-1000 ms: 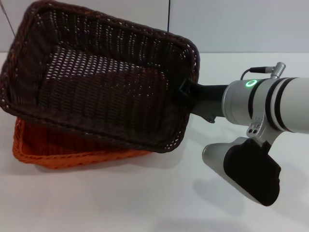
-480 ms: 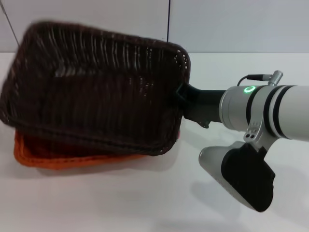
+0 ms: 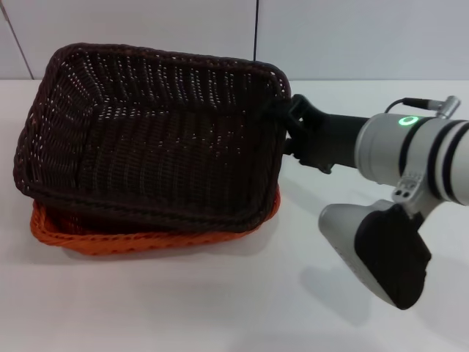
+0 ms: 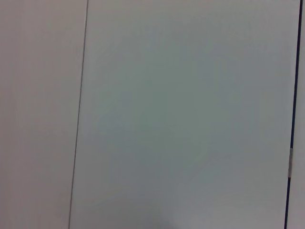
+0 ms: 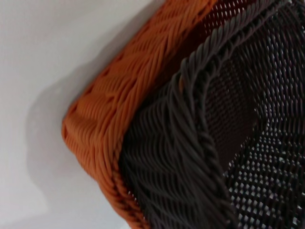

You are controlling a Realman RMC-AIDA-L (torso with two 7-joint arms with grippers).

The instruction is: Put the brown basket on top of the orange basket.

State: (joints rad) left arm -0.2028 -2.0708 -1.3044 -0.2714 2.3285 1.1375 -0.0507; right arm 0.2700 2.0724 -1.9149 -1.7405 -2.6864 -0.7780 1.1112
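The dark brown basket (image 3: 146,139) sits nested inside the orange basket (image 3: 146,240) on the white table, and only the orange rim shows along its front and right sides. My right gripper (image 3: 290,128) is at the middle of the brown basket's right rim, with its fingers spread and still astride the braid. The right wrist view shows the orange basket's corner (image 5: 105,114) with the brown basket's rim (image 5: 200,138) above it, close up. My left gripper is out of view.
The white table (image 3: 183,308) stretches in front of and to the right of the baskets. A pale wall (image 3: 352,37) rises right behind them. The left wrist view shows only a pale wall panel (image 4: 190,114).
The brown basket has come down from a tilted, lifted position and settled askew into the orange basket. My right arm has drawn back to the right and let go of the rim.
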